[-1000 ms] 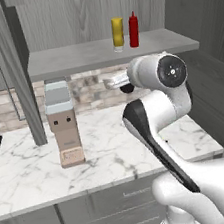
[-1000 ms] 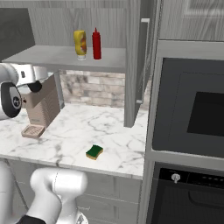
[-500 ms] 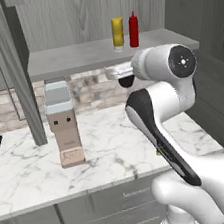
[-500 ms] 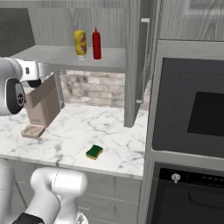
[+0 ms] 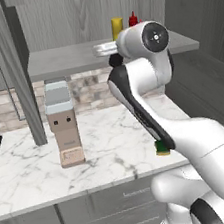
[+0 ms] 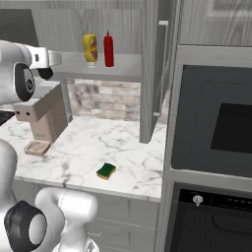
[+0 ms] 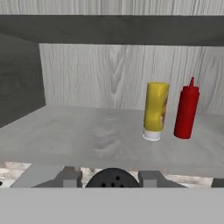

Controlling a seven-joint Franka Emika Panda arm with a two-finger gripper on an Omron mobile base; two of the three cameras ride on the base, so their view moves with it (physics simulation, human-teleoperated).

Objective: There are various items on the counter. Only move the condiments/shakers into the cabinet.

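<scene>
A white marble counter (image 5: 114, 149) over grey drawers spans the lower half of the left base view, with the cabinet's grey shelf board (image 7: 87, 135) above it. On that shelf, right of centre in the hand view, a yellow bottle (image 7: 155, 110) and a red bottle (image 7: 187, 112) are stood side by side. At the bottom centre, the gripper (image 7: 112, 178) is seen clenched around a black shaker (image 7: 112, 179). A beige appliance (image 5: 63, 122) and a sponge (image 6: 106, 171) are left on the counter.
</scene>
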